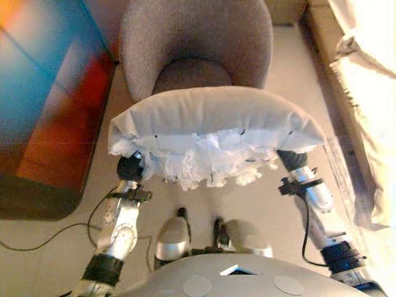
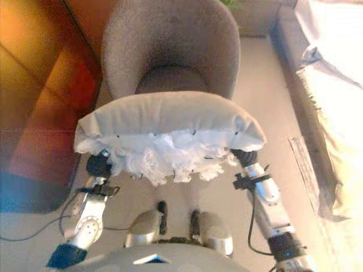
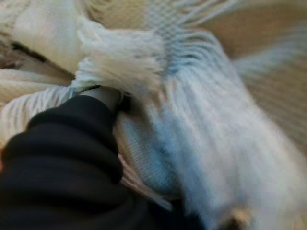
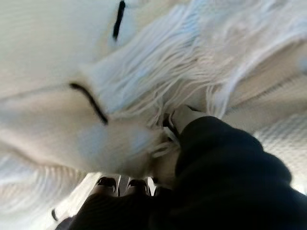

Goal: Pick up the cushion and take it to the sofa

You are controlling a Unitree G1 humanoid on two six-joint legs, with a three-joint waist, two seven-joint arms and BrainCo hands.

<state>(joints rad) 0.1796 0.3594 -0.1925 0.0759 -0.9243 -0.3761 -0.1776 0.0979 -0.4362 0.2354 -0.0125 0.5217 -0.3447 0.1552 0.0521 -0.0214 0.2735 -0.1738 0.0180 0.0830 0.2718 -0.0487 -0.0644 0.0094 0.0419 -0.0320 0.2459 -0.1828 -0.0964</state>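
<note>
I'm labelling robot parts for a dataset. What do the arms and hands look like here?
Both arms are silver-grey rounded segments with black joint bands. The left hand and right hand show only dark covers at the wrist; the fingers are hidden under the cushion. The right forearm carries a black clamp.

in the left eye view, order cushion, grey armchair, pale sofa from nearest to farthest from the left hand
1. cushion: resting on the left hand, whose dark cover shows under the cushion's left end.
2. grey armchair: straight ahead, just beyond the cushion.
3. pale sofa: along the right edge, across from the left hand, past the right hand.
</note>
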